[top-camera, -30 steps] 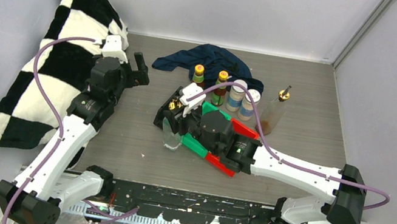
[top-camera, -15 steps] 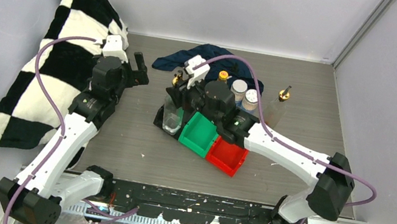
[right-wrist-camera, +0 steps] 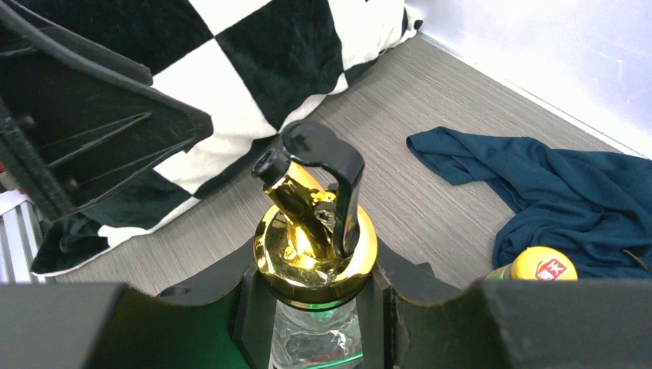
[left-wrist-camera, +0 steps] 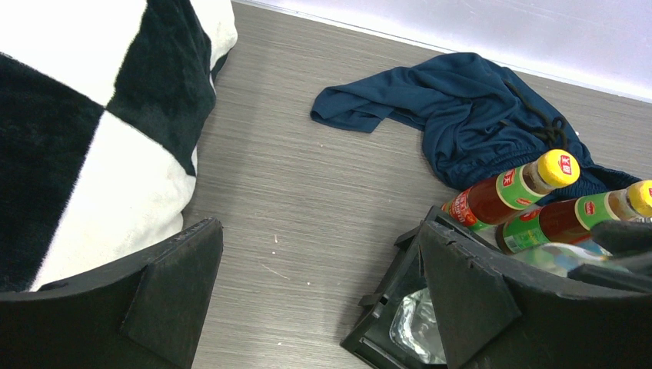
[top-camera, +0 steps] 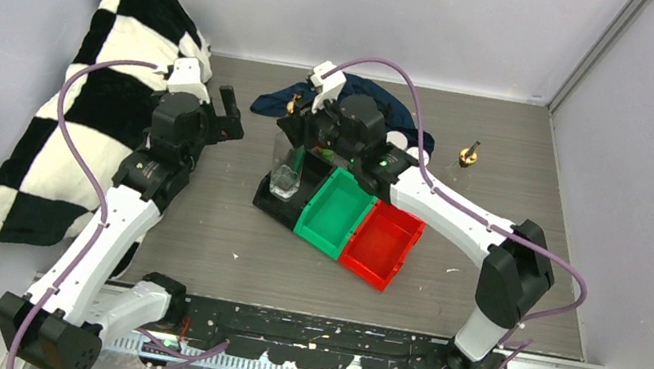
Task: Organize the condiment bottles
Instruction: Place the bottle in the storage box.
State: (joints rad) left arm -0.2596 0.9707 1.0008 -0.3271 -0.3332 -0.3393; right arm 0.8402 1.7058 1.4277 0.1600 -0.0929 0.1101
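Above the black plastic bin [top-camera: 266,196] hangs a clear glass bottle with gold pourer top [top-camera: 285,175], clamped by the right gripper [right-wrist-camera: 315,307] in its jaws; left of the bin, the left gripper [left-wrist-camera: 315,307] has its jaws wide apart.

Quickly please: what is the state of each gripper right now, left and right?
Left gripper: open, holding nothing.
Right gripper: closed on the clear glass bottle with the gold pourer top.

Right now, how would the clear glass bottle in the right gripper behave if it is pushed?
The clear glass bottle looks tall and narrow, but the gripper holds it, so it would probably not tip over. Its smooth glass is likely slippery and fragile. No liquid shows inside, so it is probably light.
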